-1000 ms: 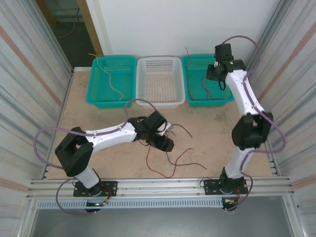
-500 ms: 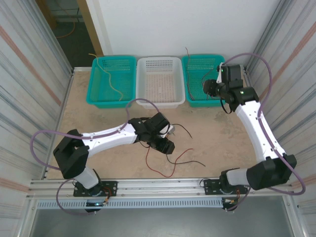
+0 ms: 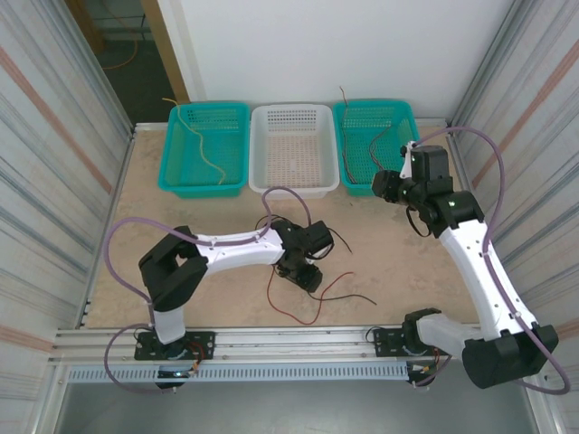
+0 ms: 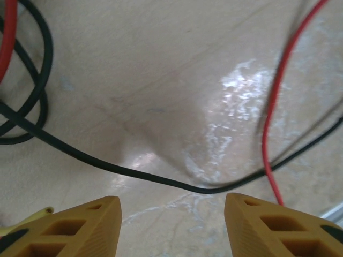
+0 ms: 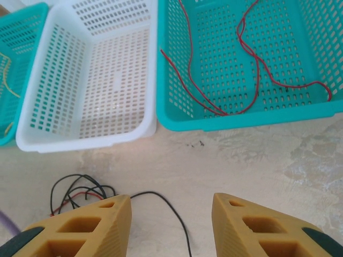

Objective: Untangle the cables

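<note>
Right gripper (image 5: pixel 171 206) is back off the teal mesh plastic basket (image 5: pixel 241 122), half-open and empty; left gripper (image 4: pixel 171 209) now sits low, jaws narrowing over the thin black cable (image 4: pixel 134 172), nothing gripped yet.

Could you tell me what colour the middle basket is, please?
The middle basket is white; right wrist view shows it best.

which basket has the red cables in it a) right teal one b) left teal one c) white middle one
A: the right wrist view shows thin red cables lying on the perforated floor of the right teal basket.
</note>
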Motion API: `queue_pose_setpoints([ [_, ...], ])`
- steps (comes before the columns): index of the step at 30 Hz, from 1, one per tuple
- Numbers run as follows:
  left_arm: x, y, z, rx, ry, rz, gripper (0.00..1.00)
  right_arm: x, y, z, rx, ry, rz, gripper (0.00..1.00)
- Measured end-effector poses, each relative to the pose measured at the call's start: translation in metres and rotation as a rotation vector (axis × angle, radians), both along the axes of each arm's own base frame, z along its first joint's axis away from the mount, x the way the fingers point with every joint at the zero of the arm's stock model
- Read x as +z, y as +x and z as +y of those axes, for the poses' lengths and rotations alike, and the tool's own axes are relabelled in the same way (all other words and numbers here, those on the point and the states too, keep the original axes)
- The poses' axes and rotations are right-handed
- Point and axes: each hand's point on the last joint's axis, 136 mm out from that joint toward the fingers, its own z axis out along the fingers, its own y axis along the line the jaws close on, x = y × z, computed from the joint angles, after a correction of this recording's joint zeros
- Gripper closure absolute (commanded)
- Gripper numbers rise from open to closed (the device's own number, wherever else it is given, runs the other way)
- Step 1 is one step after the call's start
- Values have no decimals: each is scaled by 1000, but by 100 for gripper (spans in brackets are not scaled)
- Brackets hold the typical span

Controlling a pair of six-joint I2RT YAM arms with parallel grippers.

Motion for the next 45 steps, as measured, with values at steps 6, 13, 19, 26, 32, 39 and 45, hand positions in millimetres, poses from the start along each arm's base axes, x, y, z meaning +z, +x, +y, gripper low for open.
queue_pose_setpoints([
  [6,-10,10,2,44,37,-22,49,1,-1,1,4,7,-2,57],
  [13,-13,22,4,95,43,-36,85,0,-1,1,5,6,2,58],
  [19,-1,24,1,111,17,-48,100,-4,-2,3,16,13,12,58],
  [26,67,28,4,117,-110,-149,100,6,-5,14,64,70,-24,58],
  [32,159,32,6,63,-304,-305,100,21,-11,41,174,200,-74,54],
  [39,259,40,20,28,-484,-483,100,35,-35,110,444,360,-84,45],
  [45,311,64,39,56,-543,-600,100,37,-53,157,611,411,-65,38],
])
